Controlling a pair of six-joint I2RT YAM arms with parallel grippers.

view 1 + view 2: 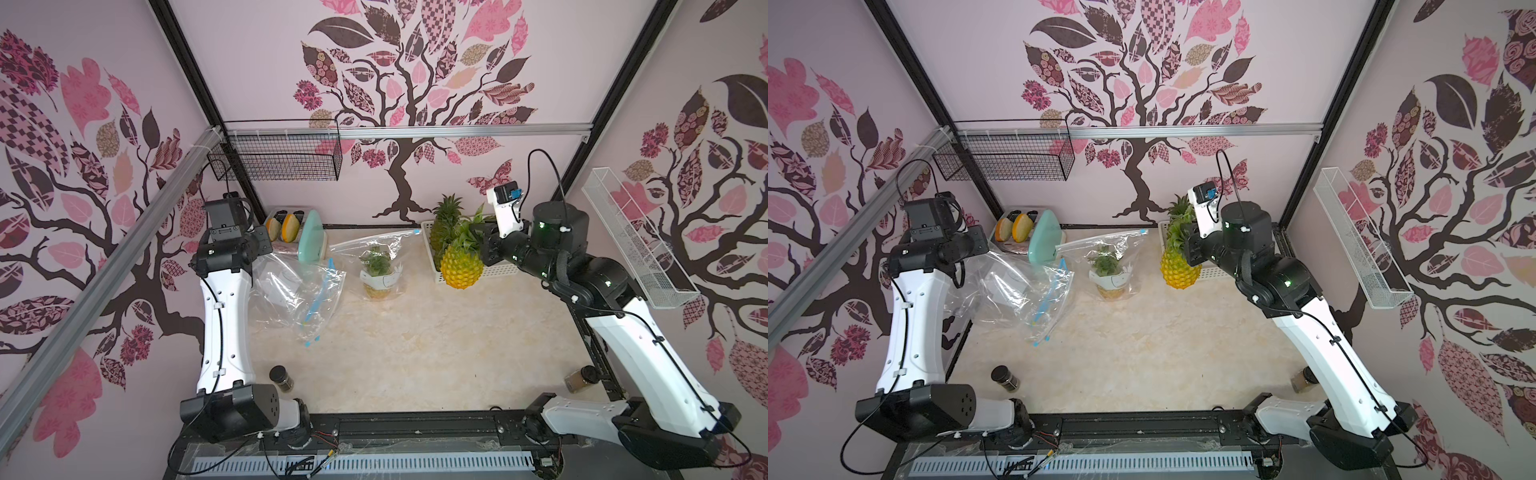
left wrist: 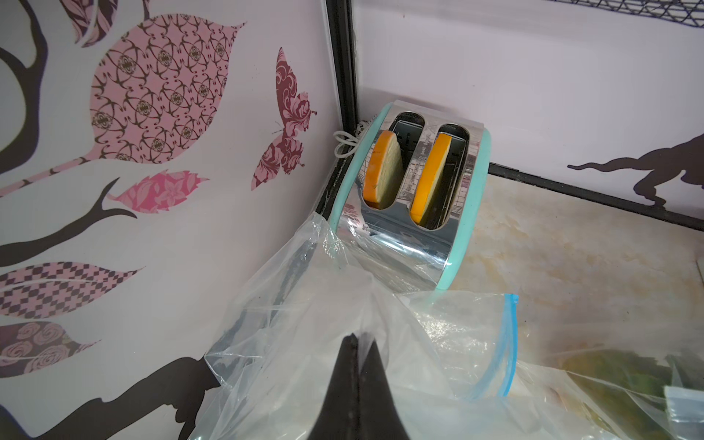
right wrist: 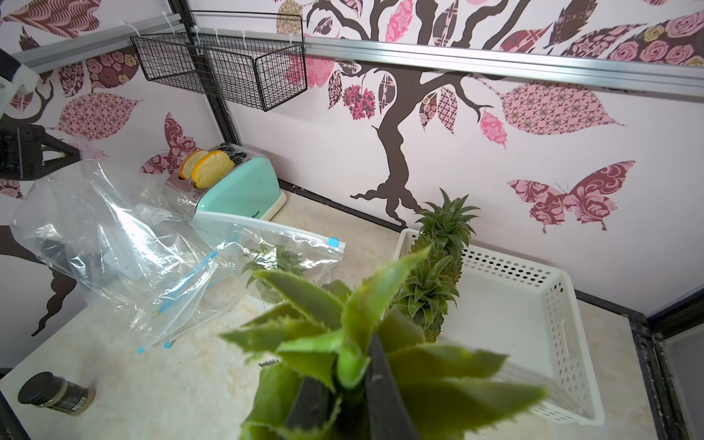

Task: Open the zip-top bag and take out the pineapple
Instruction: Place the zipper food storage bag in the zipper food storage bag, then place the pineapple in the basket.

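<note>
Here we are in a robot test cell dressed up as a kitchen corner. The walls (image 1: 257, 83) are flat panels papered with a pink-and-brown tree pattern. They meet at black frame posts (image 1: 189, 62), with an aluminium rail (image 1: 457, 132) across the back, so this is a booth, not a real room. Two robot arms, left (image 1: 224, 316) and right (image 1: 640, 357), are mounted at the table's near edge, next to a slotted cable duct (image 1: 357, 462). Now the kitchen touches: a marble-look table (image 1: 415, 353), and a mint toaster (image 1: 311, 237) in the far left corner with bread slices (image 1: 289, 226) in its slots. A black wire basket (image 1: 282, 160) hangs on the rail, a white wire basket (image 1: 631, 245) hangs on the right wall, and a spice jar (image 1: 281, 378) stands by the left arm's base.
</note>
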